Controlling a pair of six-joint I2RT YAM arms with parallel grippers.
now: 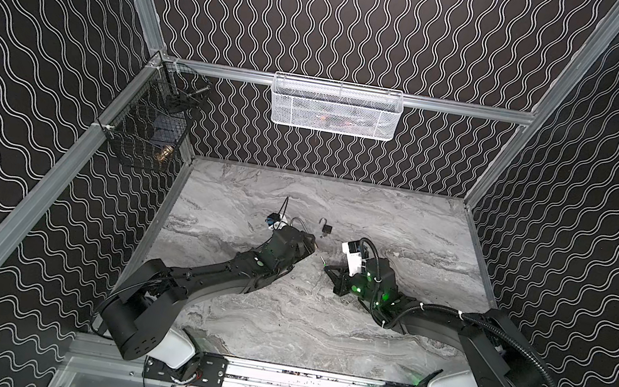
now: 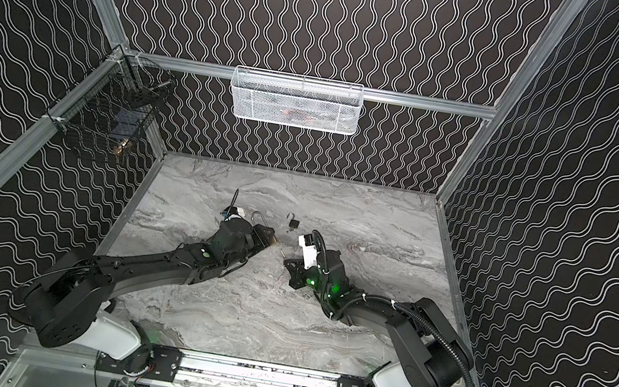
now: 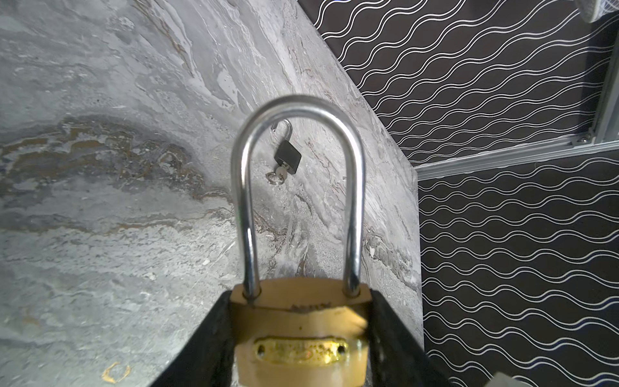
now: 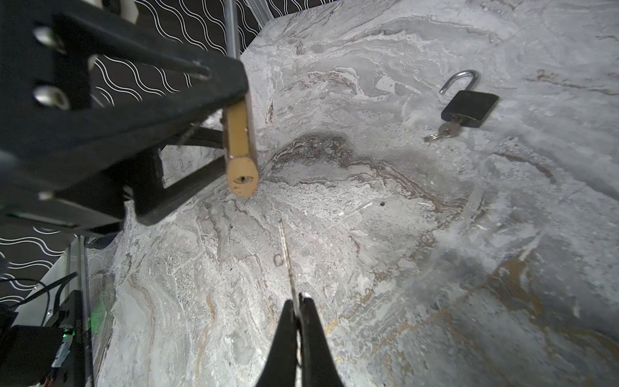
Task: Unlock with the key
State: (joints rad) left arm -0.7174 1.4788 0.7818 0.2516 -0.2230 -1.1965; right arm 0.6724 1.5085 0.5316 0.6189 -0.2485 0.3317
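Left tool (image 3: 301,298) clamps brass padlock (image 3: 300,326); right tool (image 4: 297,306) pinches key (image 4: 286,252); only right wrist shows keyhole (image 4: 244,180).

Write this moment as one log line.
left tool: grips brass padlock | right tool: grips key, not inserted | black padlock: open

Got brass padlock (image 3: 301,321) w/ long steel shackle, both legs seated, so locked. It's clamped by its sides in my left gripper (image 3: 301,298), mid-table, shackle pointing far-left, keyhole end facing near-right. Then key (image 4: 287,254): thin metal, seen edge-on, pinched in my right gripper (image 4: 298,303), tip aimed at keyhole but apart, not in yet. Small black padlock (image 4: 469,109) lies flat just beyond, shackle swung open, own key w/ ring in it.
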